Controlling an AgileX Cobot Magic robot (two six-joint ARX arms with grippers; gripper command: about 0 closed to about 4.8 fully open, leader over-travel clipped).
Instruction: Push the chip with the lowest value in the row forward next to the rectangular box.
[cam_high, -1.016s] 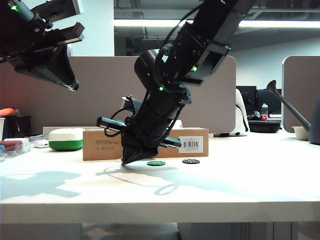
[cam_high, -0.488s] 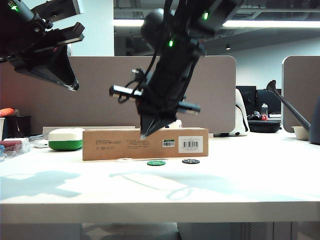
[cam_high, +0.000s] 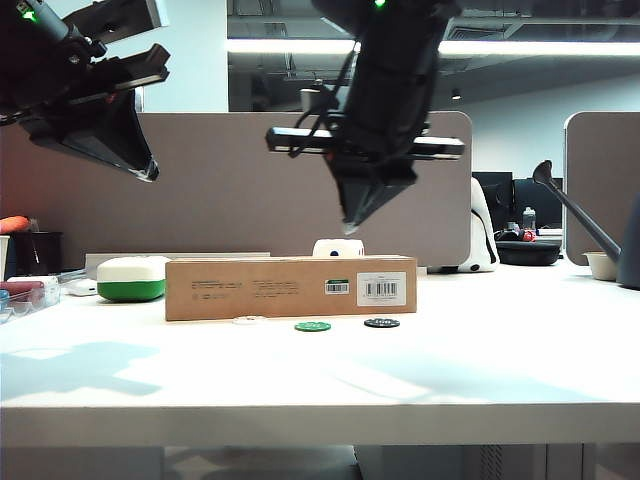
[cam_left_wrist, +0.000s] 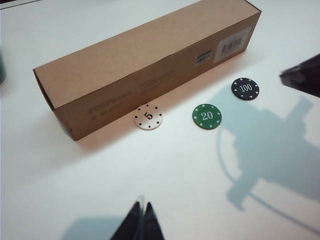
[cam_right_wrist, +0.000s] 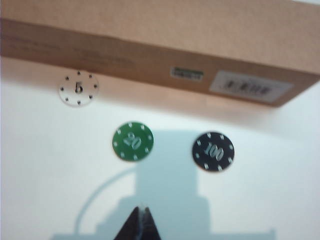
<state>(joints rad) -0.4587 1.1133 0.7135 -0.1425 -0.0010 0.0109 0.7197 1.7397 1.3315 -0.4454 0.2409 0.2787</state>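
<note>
Tabletop (cam_high: 500, 370) first, operator: the white surface carries everything you need to check. Largest on it is the rectangular box (cam_high: 290, 288), lying lengthwise with its barcode label facing the exterior camera, the long wall that serves as the stop for the push. Above it hangs your right gripper (cam_high: 349, 226), well clear of the surface and tilted point-down, its fingers pressed together into one narrow tip, a shape that suits nudging a flat disc rather than pinching it. Your left gripper (cam_high: 148, 172) is parked high at the far left, also closed to a point in its wrist view, out of the working area.

Smallest are the row's three discs. The chip (cam_left_wrist: 148, 117), white and marked 5, sits just beside the box's front face, at or nearly at its base, and stands forward of its neighbours. The green chip (cam_left_wrist: 206, 116), marked 20, and the black chip (cam_left_wrist: 245, 88), marked 100, lie a little off the box. Judged from this layout, the push looks finished, and the lifted right arm holds nothing.
</note>
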